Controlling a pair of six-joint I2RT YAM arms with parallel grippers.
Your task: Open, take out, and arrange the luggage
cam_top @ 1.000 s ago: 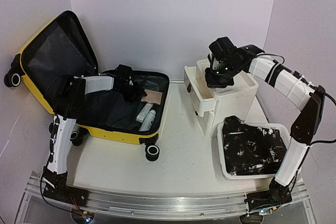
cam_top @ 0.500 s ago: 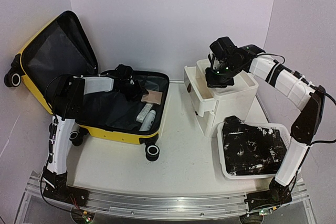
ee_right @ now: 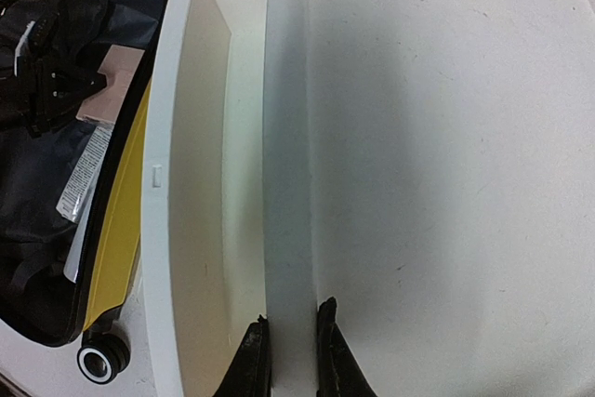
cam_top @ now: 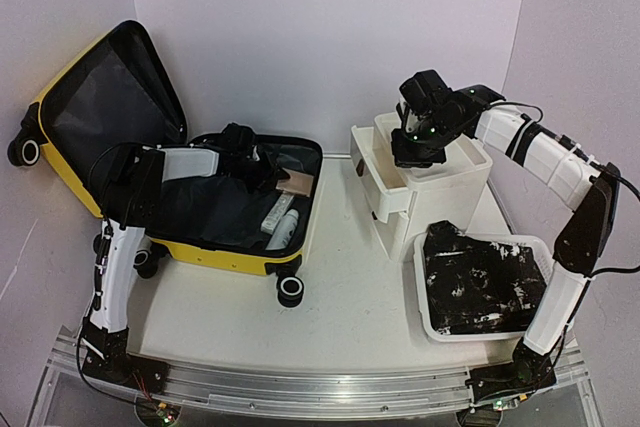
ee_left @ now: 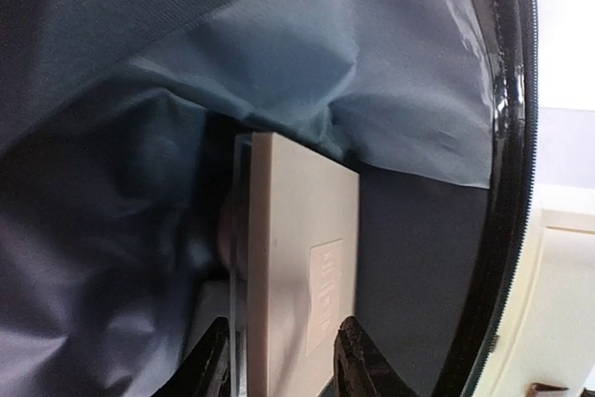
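Luggage (cam_top: 215,252) lies open on the desk (cam_top: 350,317), around the left fingers (ee_left: 209,364); these straddle a beige box (ee_left: 297,276), and I cannot tell if they grip it; right fingers (ee_right: 253,360) narrow, above the cabinet (ee_right: 446,137) beside its open drawer (ee_right: 200,230).

The small yellow hard-shell suitcase (cam_top: 215,252) looks like hard plastic, smooth and a little shiny. Inside, it is lined with thin dark grey-blue cloth (ee_left: 372,90), smooth with soft folds. The black zipper band (ee_left: 507,183) round its edge is glossy. The flat pinkish-tan box (ee_left: 302,258) in the suitcase looks like matt card with a paler label. The white cabinet (ee_right: 446,137) is smooth plastic with a dull shine and a few tiny specks. The white basket (cam_top: 422,287) with small holes is plastic too. The black cloth (cam_top: 480,282) in it is crumpled, with white flecks. The white table top (cam_top: 350,297) is matt. The long rail (cam_top: 300,389) at the near edge is shiny metal.
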